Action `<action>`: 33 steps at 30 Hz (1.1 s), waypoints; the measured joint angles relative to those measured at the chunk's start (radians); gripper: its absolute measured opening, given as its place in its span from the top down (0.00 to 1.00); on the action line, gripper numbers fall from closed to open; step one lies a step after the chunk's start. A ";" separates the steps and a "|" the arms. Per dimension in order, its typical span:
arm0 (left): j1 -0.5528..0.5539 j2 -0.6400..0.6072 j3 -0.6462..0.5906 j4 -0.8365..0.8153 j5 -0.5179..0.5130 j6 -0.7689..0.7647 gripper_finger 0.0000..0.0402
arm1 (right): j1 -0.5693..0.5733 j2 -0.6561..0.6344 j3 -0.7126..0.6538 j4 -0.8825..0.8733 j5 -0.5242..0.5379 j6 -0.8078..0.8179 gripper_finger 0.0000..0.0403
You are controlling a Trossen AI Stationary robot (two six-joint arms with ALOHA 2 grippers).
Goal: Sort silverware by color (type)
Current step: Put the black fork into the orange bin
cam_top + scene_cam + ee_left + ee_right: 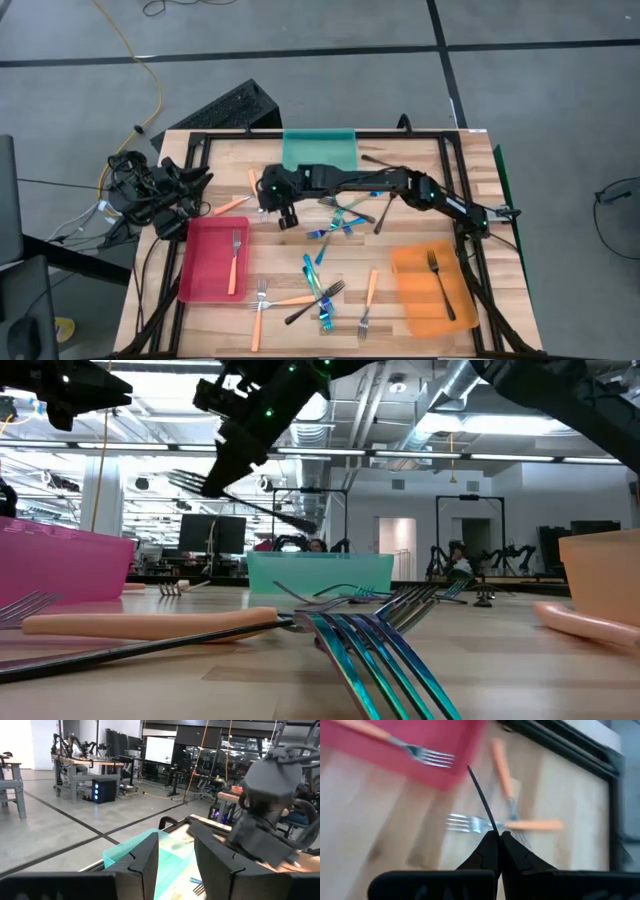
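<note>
My right gripper (288,216) reaches from the right side to the table's middle, between the red tray (205,285) and the teal tray (320,150). It is shut on a dark fork (250,502) held in the air. The red tray holds an orange-handled fork (235,262), and the orange tray (420,300) holds a dark fork (440,285). More orange, blue and dark forks lie flat and scattered on the wood. My left gripper (176,855) waits open at the table's far left corner (195,183), pointing toward the teal tray (150,852). My right gripper (497,834) pinches the dark fork between its two shut fingers, coming from above and slanting down. A thin dark length (487,817) sticks out past the fingertips. The fork is lifted clear and lies nearly level, tines (190,482) on one side and handle (295,518) on the other.
Orange forks (232,205) (258,312) (370,295), blue forks (322,300) (335,228) and dark forks (385,205) (312,302) litter the middle and near part of the table. A black frame (455,180) runs round the tabletop. Cables lie beyond the far left corner.
</note>
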 joint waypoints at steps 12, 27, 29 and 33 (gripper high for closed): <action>0.000 0.000 0.000 0.000 -0.001 0.000 0.72 | -0.036 -0.004 0.004 -0.101 0.198 0.255 0.95; 0.000 0.000 0.000 0.000 -0.001 0.000 0.72 | -0.006 0.170 -0.001 -0.060 0.159 0.302 0.95; 0.000 0.000 0.000 -0.002 -0.001 0.000 0.72 | -0.001 0.157 0.004 -0.041 0.205 0.308 0.95; 0.000 0.000 0.000 -0.001 -0.001 0.000 0.72 | 0.018 0.080 0.005 -0.140 0.323 0.337 0.95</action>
